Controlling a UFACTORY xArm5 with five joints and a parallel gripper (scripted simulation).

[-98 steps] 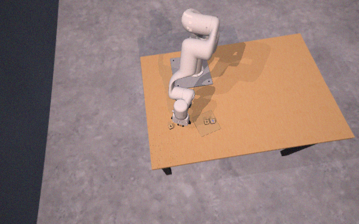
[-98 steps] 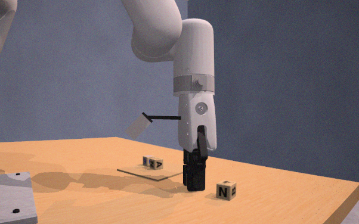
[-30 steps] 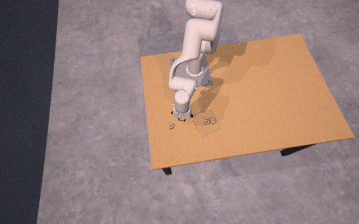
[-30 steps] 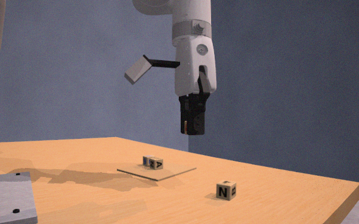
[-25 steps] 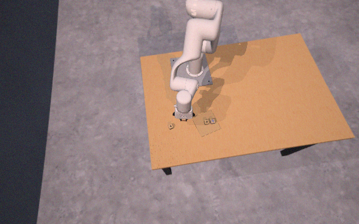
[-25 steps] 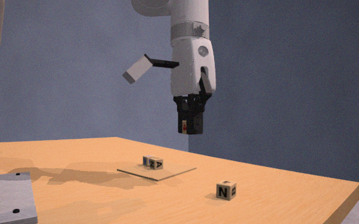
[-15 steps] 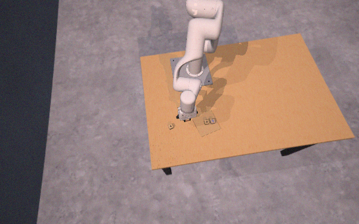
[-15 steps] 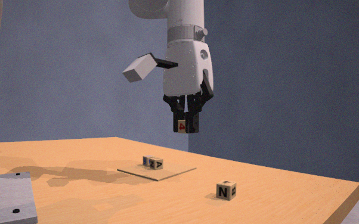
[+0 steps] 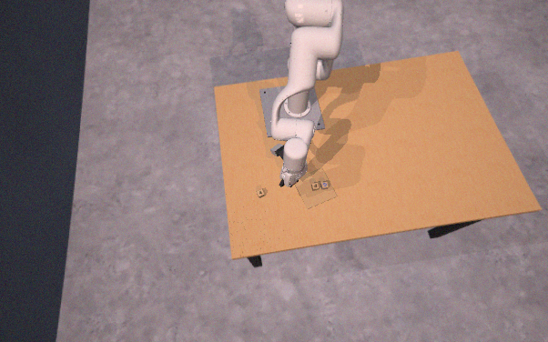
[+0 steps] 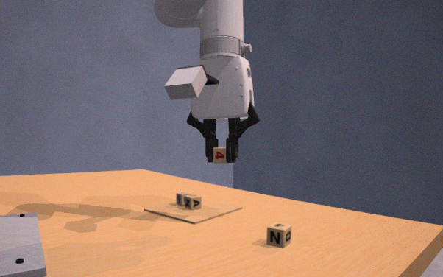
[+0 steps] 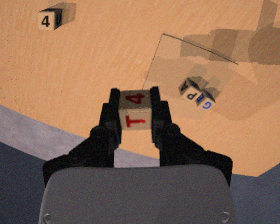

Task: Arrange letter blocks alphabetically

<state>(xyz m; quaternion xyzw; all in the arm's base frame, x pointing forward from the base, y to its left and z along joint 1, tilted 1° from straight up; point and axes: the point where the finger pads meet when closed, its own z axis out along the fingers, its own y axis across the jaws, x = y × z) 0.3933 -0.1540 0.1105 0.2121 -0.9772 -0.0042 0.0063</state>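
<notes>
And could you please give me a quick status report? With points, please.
Claw (image 9: 289, 185) (image 10: 222, 156) (image 11: 135, 99) shut on red-lettered block (image 10: 218, 155) (image 11: 135, 109), aloft. Two blocks on mat (image 9: 310, 200) (image 10: 211, 214) (image 11: 163, 60). No obstruction seen.

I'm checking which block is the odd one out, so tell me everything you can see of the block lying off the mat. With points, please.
The wooden-looking block (image 9: 260, 193) (image 10: 279, 236) (image 11: 47, 20) is a pale cube with dark markings: 4 on top, N and B on two sides. It rests flat on the table (image 9: 425, 150) (image 10: 97, 250) (image 11: 106, 30), apart from the mat, ungripped.

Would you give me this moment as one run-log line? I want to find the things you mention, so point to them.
gripper (image 10: 221, 156) (image 11: 135, 99): shut on red-marked block (image 10: 219, 155) (image 11: 135, 114) | height: above table (image 9: 402, 159) (image 10: 123, 250) (image 11: 101, 55) | mat (image 9: 309, 200) (image 10: 211, 214) (image 11: 158, 65): two blocks
</notes>
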